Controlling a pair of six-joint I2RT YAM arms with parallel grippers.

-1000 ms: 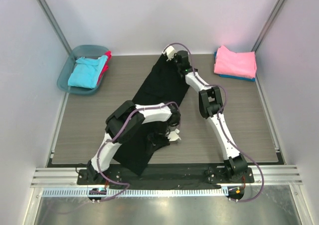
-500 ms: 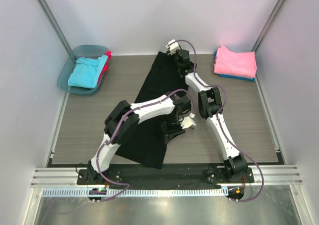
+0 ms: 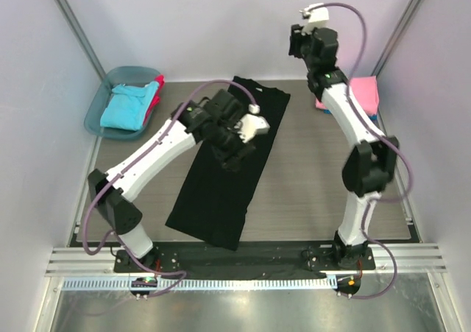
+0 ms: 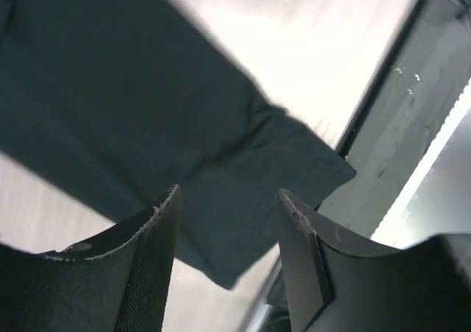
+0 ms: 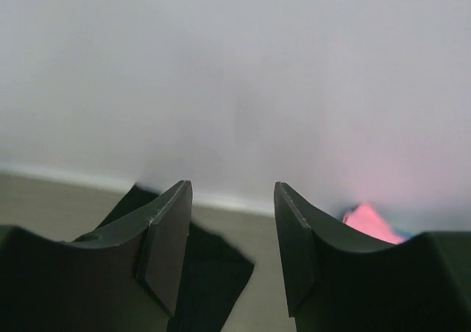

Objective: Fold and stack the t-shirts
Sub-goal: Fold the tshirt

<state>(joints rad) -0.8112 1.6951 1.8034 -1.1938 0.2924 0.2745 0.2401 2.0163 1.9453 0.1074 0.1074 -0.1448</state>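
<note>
The large black t-shirt (image 3: 224, 170) lies flat as a long narrow strip, running from the back of the table to its front edge. My left gripper (image 3: 232, 154) hovers above the strip's middle, open, with nothing between its fingers. In the left wrist view the black t-shirt (image 4: 147, 111) lies below the left gripper (image 4: 228, 199). My right gripper (image 3: 298, 43) is raised high near the back wall, open and empty. The right wrist view shows the right gripper (image 5: 232, 192) with the black shirt's far corner (image 5: 213, 273) below. A pink t-shirt (image 3: 364, 93) lies folded on a blue one (image 3: 375, 116) at the back right.
A translucent teal tub (image 3: 99, 115) at the back left holds a turquoise t-shirt (image 3: 129, 105) and a red one (image 3: 155, 96). The right arm's forearm (image 3: 353, 122) crosses in front of the pink stack. A metal rail (image 3: 243, 262) runs along the table's near edge.
Both grippers have opened and let go of the black t-shirt, which now lies straight and flat. The right arm rose toward the back wall; the left gripper lifted over the shirt's middle.
</note>
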